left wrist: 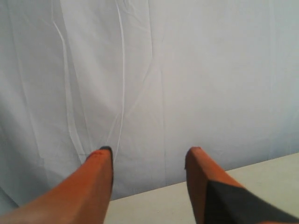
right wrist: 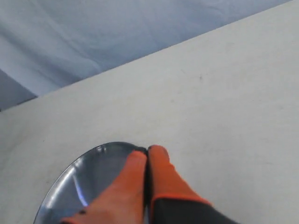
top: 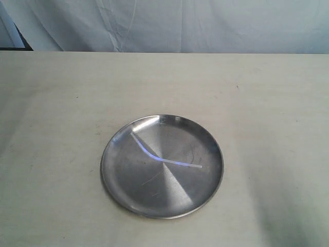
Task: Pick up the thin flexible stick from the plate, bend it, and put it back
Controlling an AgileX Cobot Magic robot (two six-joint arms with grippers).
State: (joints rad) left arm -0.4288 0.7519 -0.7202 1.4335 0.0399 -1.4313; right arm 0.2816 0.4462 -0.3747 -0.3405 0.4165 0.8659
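The round steel plate [top: 128,190] lies on the table, a little toward the front. Across it rests the thin whitish stick [top: 163,160], kinked near the plate's middle into a shallow V. Neither gripper shows in the exterior view. In the left wrist view my left gripper [left wrist: 149,151] stands open, its orange fingers wide apart with nothing between them, facing the white backdrop. In the right wrist view my right gripper [right wrist: 147,150] is shut, fingers pressed together with nothing seen between them, above the rim of the plate [right wrist: 74,182]. A short piece of the stick [right wrist: 80,192] shows on the plate.
A pale beige table [top: 61,103] carries the plate. A white cloth backdrop [top: 180,25] hangs behind the table's far edge. A dark object [top: 20,43] shows at the back left corner.
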